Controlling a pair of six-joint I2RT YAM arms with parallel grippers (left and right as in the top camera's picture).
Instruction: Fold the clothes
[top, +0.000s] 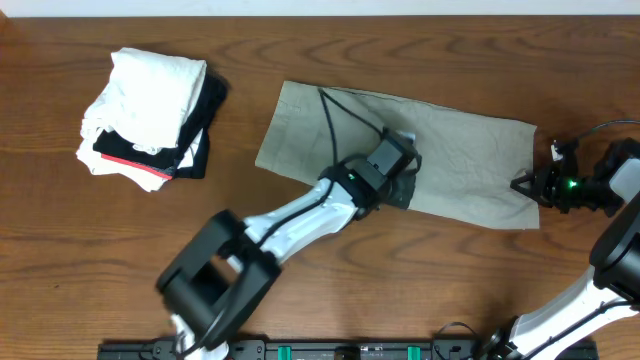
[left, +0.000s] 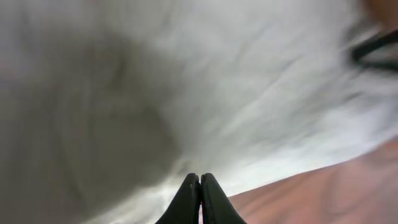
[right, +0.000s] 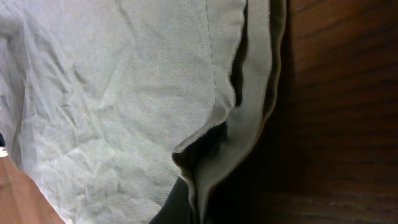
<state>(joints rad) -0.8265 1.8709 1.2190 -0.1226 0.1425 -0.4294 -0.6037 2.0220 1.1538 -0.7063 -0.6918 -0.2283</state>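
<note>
A grey-green garment (top: 450, 160) lies spread flat across the middle of the table. My left gripper (top: 400, 185) sits over its centre near the front edge; in the left wrist view the fingers (left: 199, 180) are pressed together, with blurred cloth (left: 186, 81) beyond them. My right gripper (top: 528, 184) is at the garment's right edge. In the right wrist view the cloth's hem (right: 249, 130) is pinched and lifted in a fold at the jaws (right: 196, 208).
A stack of folded white, black and red clothes (top: 150, 115) stands at the back left. Bare wooden table (top: 100, 260) surrounds the garment. A black cable (top: 340, 115) lies across the cloth from the left arm.
</note>
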